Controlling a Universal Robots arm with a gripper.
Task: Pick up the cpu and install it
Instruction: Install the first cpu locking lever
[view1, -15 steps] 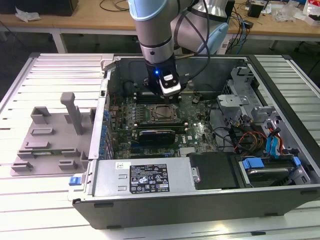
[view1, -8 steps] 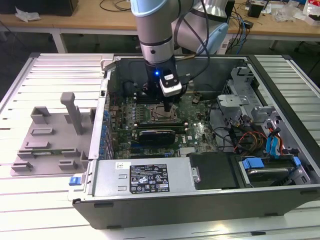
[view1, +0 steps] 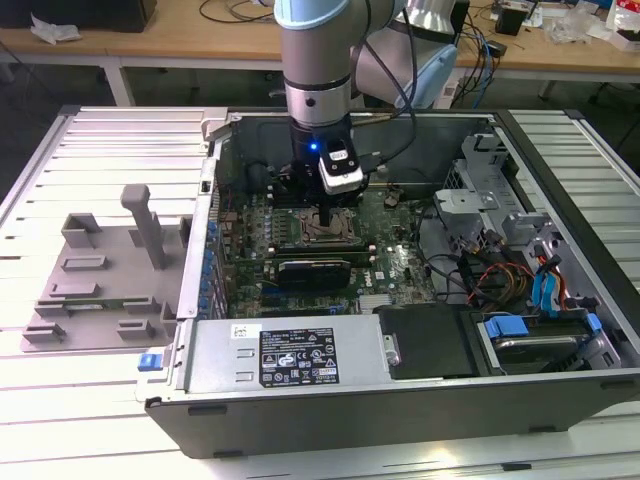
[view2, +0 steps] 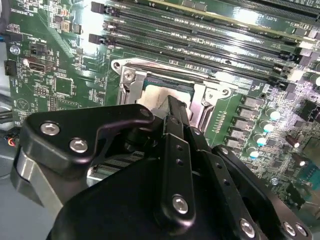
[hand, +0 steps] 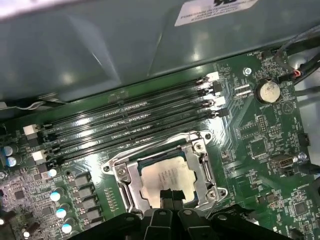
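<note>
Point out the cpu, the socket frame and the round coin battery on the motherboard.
cpu (hand: 167, 179): first wrist view, middle of its silver top.
socket frame (hand: 127, 181): first wrist view, a metal side rail beside the cpu.
coin battery (hand: 267, 92): first wrist view, centre of its round face.

**Count of items in view**

One robot arm (view1: 318, 60) with one pincer (hand: 170, 196). One open computer case (view1: 330, 400). One motherboard (hand: 260, 150) bearing one cpu (hand: 167, 177), one socket frame (hand: 125, 175), eight memory slots (hand: 130, 117), one coin cell battery (hand: 267, 91). One grey fixture tray (view1: 90, 290).
</note>
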